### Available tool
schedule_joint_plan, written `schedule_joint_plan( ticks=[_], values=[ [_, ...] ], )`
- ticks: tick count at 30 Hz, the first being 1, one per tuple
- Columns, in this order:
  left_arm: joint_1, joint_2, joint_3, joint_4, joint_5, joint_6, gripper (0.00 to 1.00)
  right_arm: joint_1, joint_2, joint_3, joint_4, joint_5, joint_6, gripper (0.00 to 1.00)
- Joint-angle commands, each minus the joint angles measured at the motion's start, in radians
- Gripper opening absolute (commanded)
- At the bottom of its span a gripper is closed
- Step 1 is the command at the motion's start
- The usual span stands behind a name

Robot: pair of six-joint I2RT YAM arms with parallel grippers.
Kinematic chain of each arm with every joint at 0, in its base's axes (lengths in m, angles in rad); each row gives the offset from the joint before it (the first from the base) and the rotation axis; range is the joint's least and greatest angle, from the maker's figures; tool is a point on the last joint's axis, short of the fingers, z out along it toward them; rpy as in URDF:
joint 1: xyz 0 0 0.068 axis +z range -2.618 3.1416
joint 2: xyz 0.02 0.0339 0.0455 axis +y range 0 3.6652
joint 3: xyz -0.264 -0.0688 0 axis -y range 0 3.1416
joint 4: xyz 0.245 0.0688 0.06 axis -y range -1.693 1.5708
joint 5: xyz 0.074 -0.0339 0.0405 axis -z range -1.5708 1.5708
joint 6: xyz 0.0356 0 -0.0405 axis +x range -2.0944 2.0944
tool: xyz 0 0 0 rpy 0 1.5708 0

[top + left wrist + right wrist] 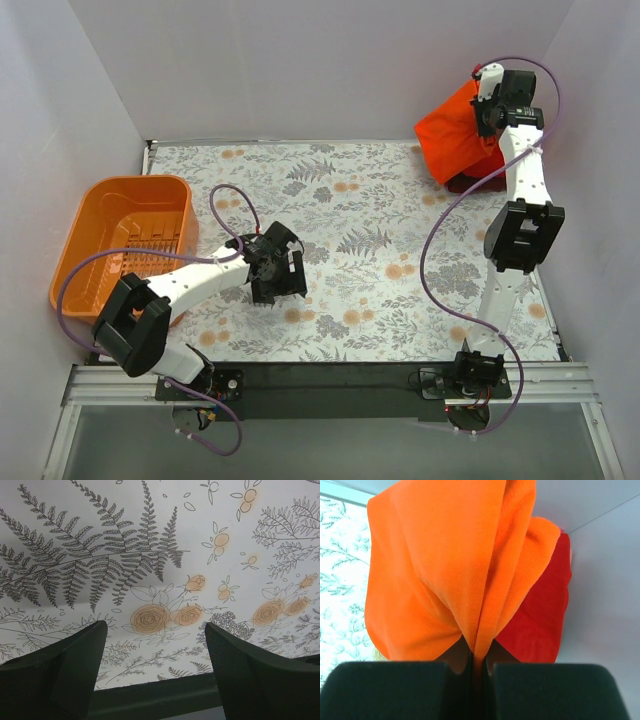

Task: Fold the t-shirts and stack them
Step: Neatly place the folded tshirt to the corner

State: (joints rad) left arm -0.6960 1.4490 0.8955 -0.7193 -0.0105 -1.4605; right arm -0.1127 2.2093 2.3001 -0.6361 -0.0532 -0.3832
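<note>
Deeper red t-shirt [540,615] mostly behind orange-red t-shirt [445,555] in right tool [479,667].

Bright, even white light fills the enclosure from above. The left arm [190,285] casts only a faint, soft shadow on the floral tablecloth [370,200]. Close to the wrist cameras, the black fingers [55,675] blur. The orange-red t-shirt [450,555] glows saturated, its folds gently shaded.
</note>
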Motion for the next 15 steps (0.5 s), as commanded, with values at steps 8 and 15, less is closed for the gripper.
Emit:
schedule_joint_plan(
  ticks=[8,15],
  values=[
    [-0.002,0.019,0.054,-0.012,0.038,0.019,0.78,-0.062,-0.054,0.030,0.107,-0.019,-0.013,0.01],
    [-0.002,0.025,0.046,-0.012,0.041,0.015,0.78,-0.062,-0.020,-0.028,0.159,0.049,-0.089,0.01]
  ],
)
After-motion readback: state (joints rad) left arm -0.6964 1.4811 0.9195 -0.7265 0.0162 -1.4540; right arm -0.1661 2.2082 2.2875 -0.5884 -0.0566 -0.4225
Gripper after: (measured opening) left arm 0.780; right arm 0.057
